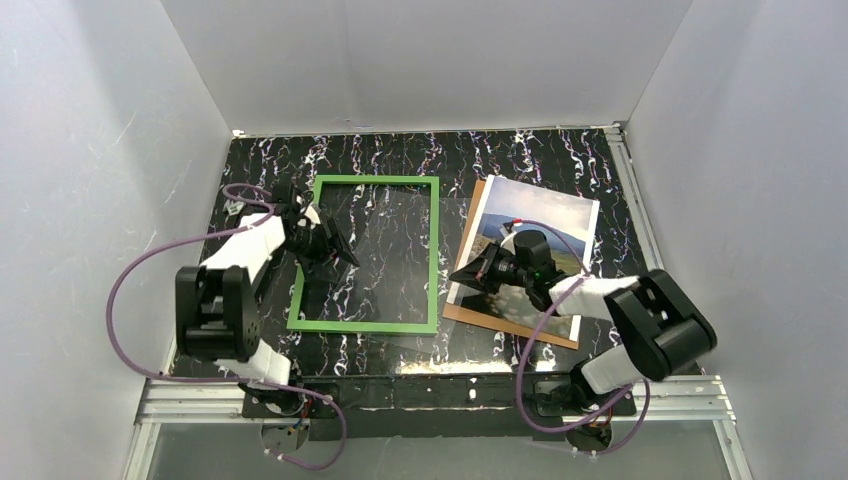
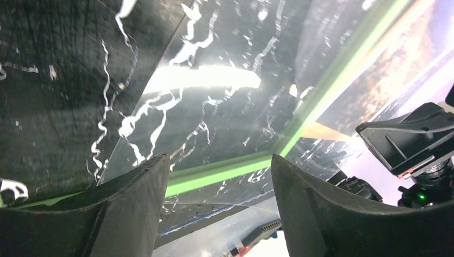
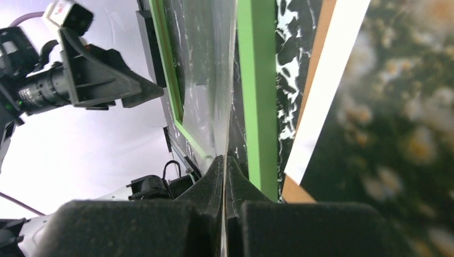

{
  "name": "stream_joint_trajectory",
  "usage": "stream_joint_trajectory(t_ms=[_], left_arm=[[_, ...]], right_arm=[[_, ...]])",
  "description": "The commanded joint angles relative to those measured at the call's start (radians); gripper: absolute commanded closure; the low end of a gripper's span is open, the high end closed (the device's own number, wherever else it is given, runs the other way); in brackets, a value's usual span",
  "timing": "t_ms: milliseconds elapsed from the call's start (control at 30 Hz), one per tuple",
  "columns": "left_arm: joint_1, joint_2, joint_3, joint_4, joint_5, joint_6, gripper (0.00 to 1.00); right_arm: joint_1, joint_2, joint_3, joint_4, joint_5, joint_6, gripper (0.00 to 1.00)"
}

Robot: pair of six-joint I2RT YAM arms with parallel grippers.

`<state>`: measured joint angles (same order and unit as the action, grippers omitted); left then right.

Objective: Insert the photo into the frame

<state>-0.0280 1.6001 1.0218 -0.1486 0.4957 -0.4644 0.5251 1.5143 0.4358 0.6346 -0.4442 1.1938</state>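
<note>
The green frame lies flat on the black marbled table, left of centre. A clear pane rests across the frame, its right edge reaching past the frame's right bar. My right gripper is shut on that edge; the right wrist view shows its fingertips pinched on the thin pane beside the frame's green bar. The photo, picture side up, lies to the right on a brown backing board, partly under my right arm. My left gripper hovers open above the frame's left half, holding nothing.
White walls close in the table on three sides. A dark beam runs along the near edge between the arm bases. Purple cables loop beside both arms. In the left wrist view the frame's near bar runs between my fingers.
</note>
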Motion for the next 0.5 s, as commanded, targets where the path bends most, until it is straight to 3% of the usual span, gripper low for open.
stream_joint_trajectory(t_ms=[0, 133, 300, 467], left_arm=[[0.007, -0.183, -0.037, -0.168, 0.040, 0.034, 0.31], [-0.005, -0.317, -0.094, -0.209, 0.005, 0.050, 0.30], [-0.069, -0.431, -0.150, -0.246, -0.076, 0.054, 0.31], [-0.182, -0.409, -0.170, -0.241, -0.145, 0.035, 0.34]], right_arm=[[0.003, -0.188, 0.096, -0.285, 0.042, -0.128, 0.99], [0.004, -0.374, 0.199, -0.646, 0.118, -0.223, 0.99], [0.003, -0.574, 0.311, -0.970, 0.211, -0.266, 0.99], [0.001, -0.711, 0.468, -1.237, 0.276, -0.274, 0.99]])
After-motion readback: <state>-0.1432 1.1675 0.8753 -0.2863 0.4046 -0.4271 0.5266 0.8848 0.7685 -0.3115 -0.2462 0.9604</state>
